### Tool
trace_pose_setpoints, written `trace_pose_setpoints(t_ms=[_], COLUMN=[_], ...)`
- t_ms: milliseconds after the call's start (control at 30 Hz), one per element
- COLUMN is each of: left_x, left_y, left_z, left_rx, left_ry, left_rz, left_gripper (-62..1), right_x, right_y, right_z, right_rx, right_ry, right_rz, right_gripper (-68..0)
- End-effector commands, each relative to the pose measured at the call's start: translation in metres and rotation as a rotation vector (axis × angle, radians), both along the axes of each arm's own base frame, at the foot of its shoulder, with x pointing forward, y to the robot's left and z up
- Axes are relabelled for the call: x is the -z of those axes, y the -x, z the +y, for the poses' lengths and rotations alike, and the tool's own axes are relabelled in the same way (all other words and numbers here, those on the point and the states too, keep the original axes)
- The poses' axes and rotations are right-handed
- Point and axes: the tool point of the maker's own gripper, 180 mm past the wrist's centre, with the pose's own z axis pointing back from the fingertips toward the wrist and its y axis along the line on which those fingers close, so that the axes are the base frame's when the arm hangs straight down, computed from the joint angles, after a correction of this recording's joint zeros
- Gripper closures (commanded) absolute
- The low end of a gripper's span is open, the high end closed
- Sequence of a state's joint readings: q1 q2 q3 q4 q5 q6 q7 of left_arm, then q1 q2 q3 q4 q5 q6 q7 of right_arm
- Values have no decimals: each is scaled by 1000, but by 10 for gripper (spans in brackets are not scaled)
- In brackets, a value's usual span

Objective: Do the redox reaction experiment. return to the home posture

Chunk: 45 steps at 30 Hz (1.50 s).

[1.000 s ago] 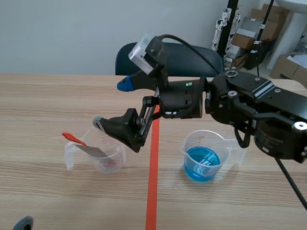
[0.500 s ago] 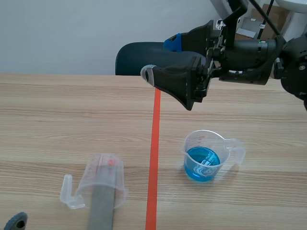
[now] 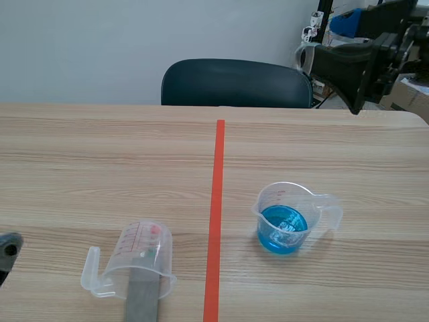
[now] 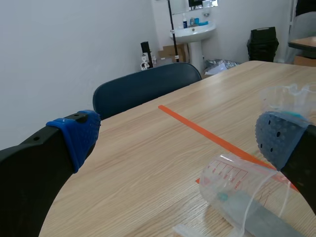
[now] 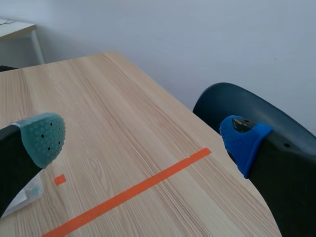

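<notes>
We see the black left gripper [image 4: 177, 136] near left, the black right gripper [image 5: 143, 140] raised far right, both with fingers apart.

Clear cup [image 3: 137, 258] tipped, blue-liquid cup [image 3: 273, 196] upright

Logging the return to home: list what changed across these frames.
The right arm's open fingers rose and withdrew from beside the clear plastic measuring cup to the far right. That cup now sits nearer the robot, a flat grey strip poking out; the red-handled tool is gone from sight. The clear cup of blue liquid stayed put.
</notes>
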<state>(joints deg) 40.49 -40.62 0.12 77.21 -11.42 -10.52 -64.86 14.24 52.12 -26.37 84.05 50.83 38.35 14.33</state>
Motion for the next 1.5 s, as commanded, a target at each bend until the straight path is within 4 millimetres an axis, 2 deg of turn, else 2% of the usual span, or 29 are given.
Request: trace_pose_setpoints(t_ms=[0, 300, 633, 867, 1067, 1233, 1467], left_x=[-3, -21, -39, -46, -61, -76, -93], left_y=[-2, -10, -22, -38, -51, -59, -58], left_z=[-2, -25, -50, -55, -55, -58, -69], left_rx=[2, 49, 117, 141, 157, 195, 264], left_ry=[-2, -2, -59, -136, -166, -182, -193], left_rz=[-5, -28, -42, -57, -125, -176, -220], left_gripper=[-623, -623, -623, -623, -623, -623, -623], right_x=[-18, -17, -7, -2, 1, -3, -15], right_y=[2, 9, 33, 49, 56, 66, 78], right_z=[-4, -43, -49, -38, -29, -17, -4], right_rx=[12, 209, 301, 328, 353, 348, 331], right_ry=[-24, 108, 235, 331, 345, 350, 337], right_rz=[-47, -124, -176, -229, -249, -271, -304], right_gripper=[-679, -679, -679, -679, -679, -679, -679])
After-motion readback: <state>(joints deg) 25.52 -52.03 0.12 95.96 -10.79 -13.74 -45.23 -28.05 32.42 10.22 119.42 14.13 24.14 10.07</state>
